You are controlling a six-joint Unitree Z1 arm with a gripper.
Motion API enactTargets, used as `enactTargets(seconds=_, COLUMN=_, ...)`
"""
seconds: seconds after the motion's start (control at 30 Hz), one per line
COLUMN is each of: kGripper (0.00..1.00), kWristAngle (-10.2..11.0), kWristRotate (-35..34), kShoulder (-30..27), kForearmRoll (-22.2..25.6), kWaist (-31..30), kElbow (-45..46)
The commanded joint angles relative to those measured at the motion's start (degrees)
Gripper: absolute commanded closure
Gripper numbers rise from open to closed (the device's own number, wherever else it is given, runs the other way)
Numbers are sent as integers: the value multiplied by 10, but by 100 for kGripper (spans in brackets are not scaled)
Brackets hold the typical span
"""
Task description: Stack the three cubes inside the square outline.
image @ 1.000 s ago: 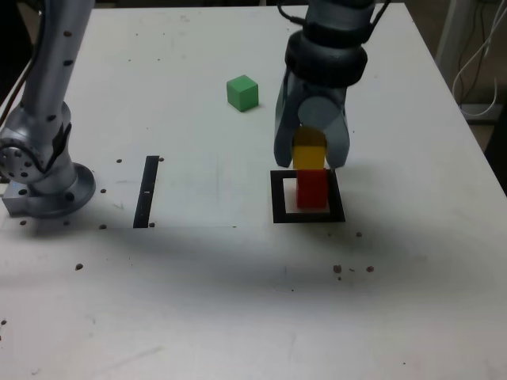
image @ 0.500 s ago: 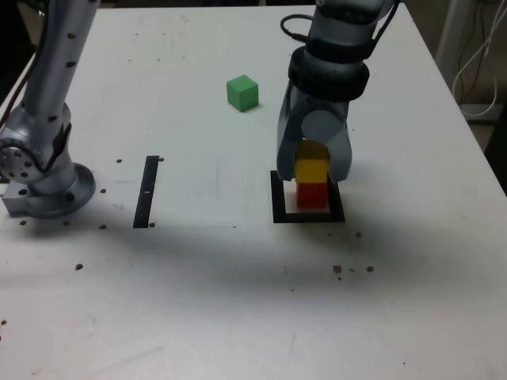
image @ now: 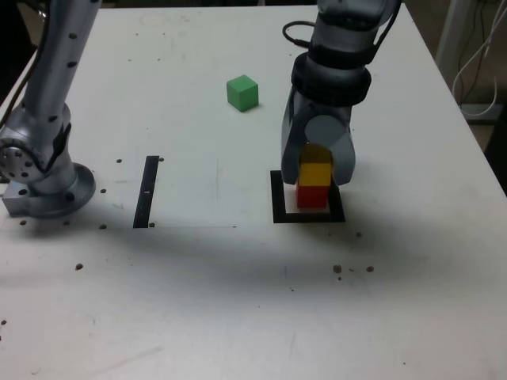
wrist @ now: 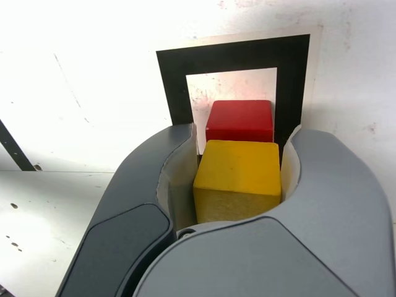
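One yellow cube (wrist: pixel 237 179) between claw (wrist: pixel 238 185) jaws, atop red cube (wrist: pixel 240 120)

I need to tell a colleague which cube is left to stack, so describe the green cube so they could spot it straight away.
Start at the white table and find the gripper closed on the yellow cube over the red cube, at the square outline. Look toward the table's far side, to the exterior view's left of the gripper. The green cube sits there alone, touching nothing.
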Motion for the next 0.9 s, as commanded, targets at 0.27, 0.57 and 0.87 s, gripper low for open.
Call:
enactTargets(seconds=0.27, kGripper=16, kWristAngle=-9, kWristRotate=2, kShoulder=5, kForearmRoll=6, kWaist=3, kElbow=9)
enactTargets(seconds=0.57, kGripper=8, kWristAngle=1, kWristRotate=2, kShoulder=-4, kForearmRoll=17, kWaist=4, kElbow=8)
enactTargets(seconds=0.87, kGripper=1, kWristAngle=27, kWristRotate=46, kShoulder=-59, kForearmRoll=71, kWaist=56, kElbow=2)
